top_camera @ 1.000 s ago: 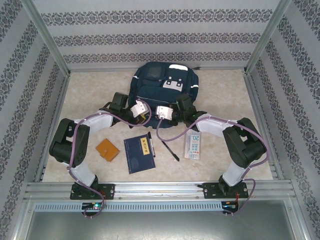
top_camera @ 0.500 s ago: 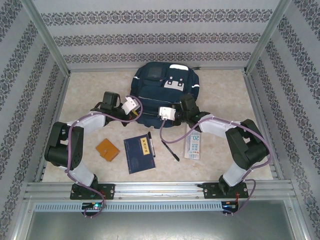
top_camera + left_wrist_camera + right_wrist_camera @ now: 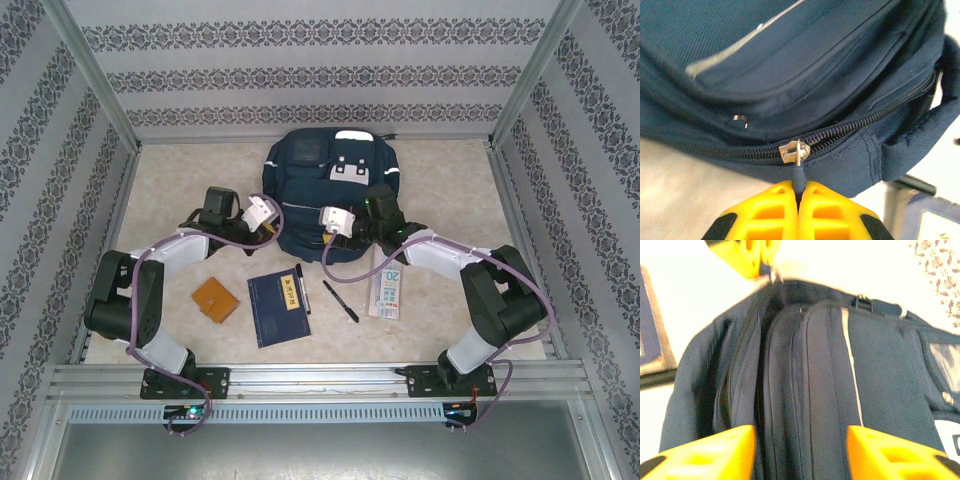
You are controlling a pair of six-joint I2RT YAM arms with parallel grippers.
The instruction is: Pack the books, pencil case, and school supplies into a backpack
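Note:
The navy backpack (image 3: 333, 170) lies at the back middle of the table. My left gripper (image 3: 799, 187) is shut on the blue pull tab of the zipper slider (image 3: 794, 151) at the backpack's near-left edge (image 3: 272, 230). My right gripper (image 3: 800, 450) is open, its yellow fingers (image 3: 705, 452) spread over the backpack's (image 3: 810, 390) dark folds with nothing between them. The navy book (image 3: 277, 308), orange booklet (image 3: 215, 299), pencil case (image 3: 388, 290) and two black pens (image 3: 340, 300) (image 3: 300, 286) lie on the table in front of the backpack.
Patterned walls and metal frame posts enclose the table on three sides. A metal rail (image 3: 320, 378) runs along the near edge by the arm bases. Bare tabletop (image 3: 450, 190) lies to the backpack's right and left.
My left gripper has drawn leftward with the zipper pull along the backpack's near edge. My right gripper has opened and shifted slightly up onto the backpack.

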